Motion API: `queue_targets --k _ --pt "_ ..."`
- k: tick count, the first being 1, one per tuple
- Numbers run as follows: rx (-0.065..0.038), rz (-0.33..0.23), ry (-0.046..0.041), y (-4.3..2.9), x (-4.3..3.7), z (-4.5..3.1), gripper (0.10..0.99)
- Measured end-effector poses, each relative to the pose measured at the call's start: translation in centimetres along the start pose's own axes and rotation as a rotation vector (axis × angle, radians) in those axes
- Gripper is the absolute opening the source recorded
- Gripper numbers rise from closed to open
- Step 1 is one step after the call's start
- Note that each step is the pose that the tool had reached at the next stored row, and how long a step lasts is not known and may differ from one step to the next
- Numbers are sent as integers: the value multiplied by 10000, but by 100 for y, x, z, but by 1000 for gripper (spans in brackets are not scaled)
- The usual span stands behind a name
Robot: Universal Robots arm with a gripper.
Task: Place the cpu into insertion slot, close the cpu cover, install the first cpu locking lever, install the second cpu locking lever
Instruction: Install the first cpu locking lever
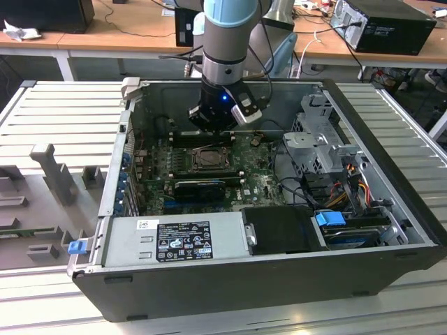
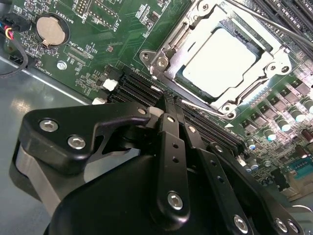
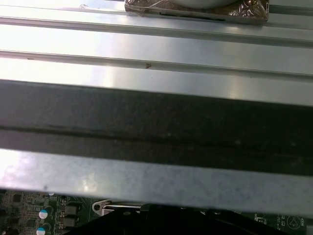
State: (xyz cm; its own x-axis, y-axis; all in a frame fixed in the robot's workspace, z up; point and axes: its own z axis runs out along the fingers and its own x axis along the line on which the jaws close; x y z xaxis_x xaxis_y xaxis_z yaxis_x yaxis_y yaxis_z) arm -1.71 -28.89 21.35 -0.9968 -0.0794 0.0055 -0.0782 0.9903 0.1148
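Observation:
The cpu (image 2: pixel 220 58), pale silver-grey, lies in the insertion slot (image 2: pixel 274 66) on the green motherboard. The cpu cover (image 2: pixel 168 56) lies flat over it, framing the chip in its window. One thin lever rod (image 2: pixel 205 106) runs along the socket edge nearest the gripper, and another (image 2: pixel 264 17) runs along the far edge. My gripper (image 2: pixel 168 104) is shut with nothing in it, its tips hovering just beside the socket over the black memory slots. In the exterior view the gripper (image 1: pixel 213 127) hangs inside the case just behind the insertion slot (image 1: pixel 209 159).
The open computer case (image 1: pixel 391 209) lies on a ribbed metal table (image 1: pixel 56 112). A power supply (image 1: pixel 174 241) sits along its front wall, with drive cages and cables (image 1: pixel 328 150) at the exterior view's right. A coin battery (image 2: pixel 50 30) sits on the board. The case wall (image 3: pixel 156 132) is close.

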Motion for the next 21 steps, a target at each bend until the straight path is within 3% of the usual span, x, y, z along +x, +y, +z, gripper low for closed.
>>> queue_targets --k 10,11,12,13,18,21 --pt "-1 0 -1 -2 -11 10 106" --pt "32 -2 0 -5 -13 36 106" --pt "170 3 11 -8 -15 77 106" --pt "207 3 14 -8 -16 83 106" --pt "351 4 24 -8 -16 103 106" --pt "378 4 29 -6 -18 120 106"
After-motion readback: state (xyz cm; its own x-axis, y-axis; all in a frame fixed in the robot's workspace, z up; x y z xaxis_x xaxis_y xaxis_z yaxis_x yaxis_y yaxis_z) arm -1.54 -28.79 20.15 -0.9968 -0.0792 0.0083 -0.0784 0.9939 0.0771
